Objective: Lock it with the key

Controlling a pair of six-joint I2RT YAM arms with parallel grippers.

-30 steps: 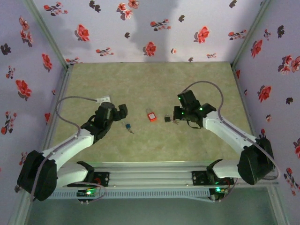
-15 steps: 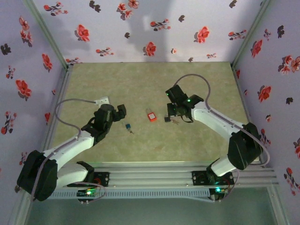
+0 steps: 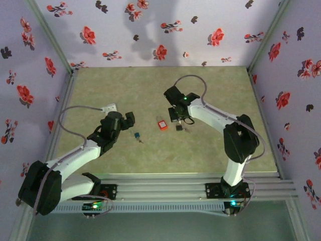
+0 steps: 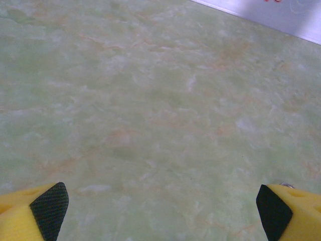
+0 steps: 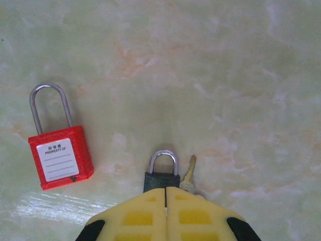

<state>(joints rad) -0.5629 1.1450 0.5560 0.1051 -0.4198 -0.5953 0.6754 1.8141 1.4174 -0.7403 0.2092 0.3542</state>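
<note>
Count on the bench (image 3: 125,85): 3 padlocks, 2 keys, 2 claws.

- Red padlock (image 5: 60,159): lies flat, label up, shackle pointing away from the right wrist cam. Near bench centre in the top view.
- Small black padlock (image 5: 161,178): silver shackle. It sits right of the red one and apart from it, with its lower body hidden under the right claw's tips.
- The key (image 5: 189,170): thin brass-coloured shaft lying flat just beside the black padlock's right edge. The head is hidden by the claw, and contact with the lock can't be judged.
- Small blue padlock: lies with a key at it on the bench, left of the red padlock and near the left claw.
- Right claw (image 5: 165,201): yellow fingers pressed together with nothing pinched, poised over the black padlock and the key.
- Left claw (image 4: 160,206): fully spread over bare bench.
</note>
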